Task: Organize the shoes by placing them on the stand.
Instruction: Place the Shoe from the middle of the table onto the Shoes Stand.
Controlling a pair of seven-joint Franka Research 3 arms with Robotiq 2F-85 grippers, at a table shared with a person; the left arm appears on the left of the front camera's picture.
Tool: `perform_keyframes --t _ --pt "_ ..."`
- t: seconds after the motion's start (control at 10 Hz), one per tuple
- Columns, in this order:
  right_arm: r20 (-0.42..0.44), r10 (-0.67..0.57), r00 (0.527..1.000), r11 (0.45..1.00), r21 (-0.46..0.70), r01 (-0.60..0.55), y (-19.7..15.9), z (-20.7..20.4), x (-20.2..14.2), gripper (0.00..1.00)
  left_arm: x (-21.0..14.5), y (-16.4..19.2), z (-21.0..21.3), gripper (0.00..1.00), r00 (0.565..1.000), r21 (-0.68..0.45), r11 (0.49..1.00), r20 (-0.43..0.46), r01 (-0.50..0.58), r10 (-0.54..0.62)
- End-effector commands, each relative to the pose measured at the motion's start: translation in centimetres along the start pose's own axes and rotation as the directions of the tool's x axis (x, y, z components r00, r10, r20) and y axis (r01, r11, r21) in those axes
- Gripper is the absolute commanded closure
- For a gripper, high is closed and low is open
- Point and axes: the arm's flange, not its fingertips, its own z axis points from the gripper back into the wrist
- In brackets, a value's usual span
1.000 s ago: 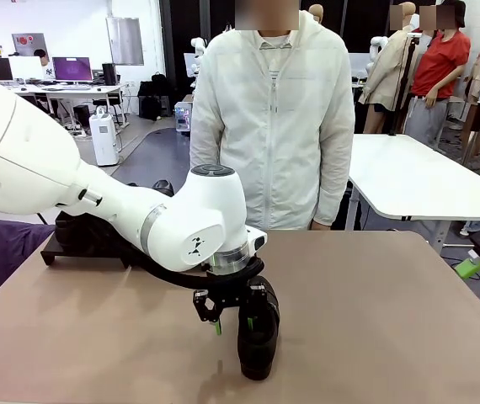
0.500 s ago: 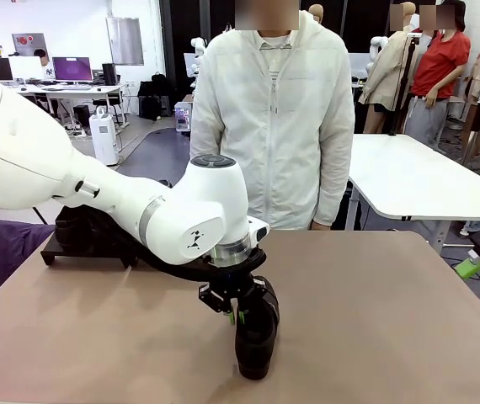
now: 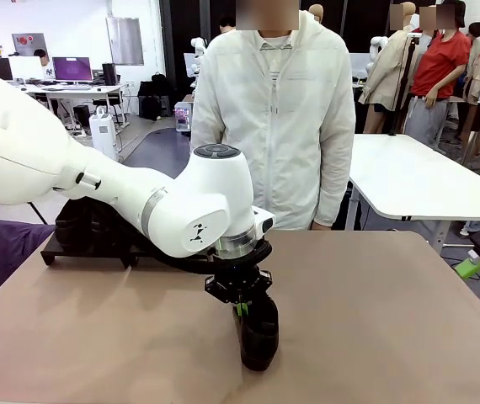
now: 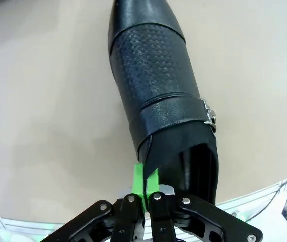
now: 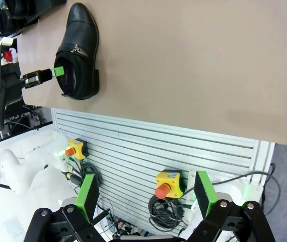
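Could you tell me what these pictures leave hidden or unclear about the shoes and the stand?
- Front view: the left arm covers most of the stand; how many shoes sit on it cannot be counted.
- Front view: the left pincer hides the toe of the shoe.
- Left wrist view: the shoe's toe tip is cut off by the top edge.
- Right wrist view: the stand is cropped at the corner.

1. No readable text, numbers or brand names in any view.
2. Small dark logo mark on the left arm's white wrist joint (image 3: 196, 238), front view; not legible as letters.
3. Background monitors (image 3: 72, 68) too small to read.
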Motion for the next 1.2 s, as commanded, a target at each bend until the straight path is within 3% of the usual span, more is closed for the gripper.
perform_keyframes --t 0.0,0.3,0.5,0.8,0.9,1.1 --pt "0.003 0.024 1.000 0.999 0.030 -0.024 -0.2 0.2 0.0 0.00 0.4 0.9 2.9 1.00 0.999 -0.027 1.000 0.049 0.000 0.001" --pt "0.003 0.024 1.000 0.999 0.030 -0.024 -0.2 0.2 0.0 0.00 0.2 4.2 11.7 1.00 0.953 -0.106 0.970 0.235 0.219 -0.190" --pt "0.003 0.024 1.000 0.999 0.030 -0.024 -0.2 0.2 0.0 0.00 0.5 8.6 14.0 1.00 0.943 -0.086 0.975 0.286 0.204 -0.172" --pt "0.003 0.024 1.000 0.999 0.030 -0.024 -0.2 0.2 0.0 0.00 -0.8 17.1 14.7 1.00 0.938 -0.100 0.994 0.348 0.050 -0.012" --pt "0.003 0.024 1.000 0.999 0.030 -0.024 -0.2 0.2 0.0 0.00 1.2 11.1 15.4 1.00 0.944 -0.050 0.989 0.311 0.136 -0.114" --pt "0.003 0.024 1.000 0.999 0.030 -0.024 -0.2 0.2 0.0 0.00 1.2 11.1 15.4 1.00 0.944 -0.050 0.989 0.311 0.136 -0.114"
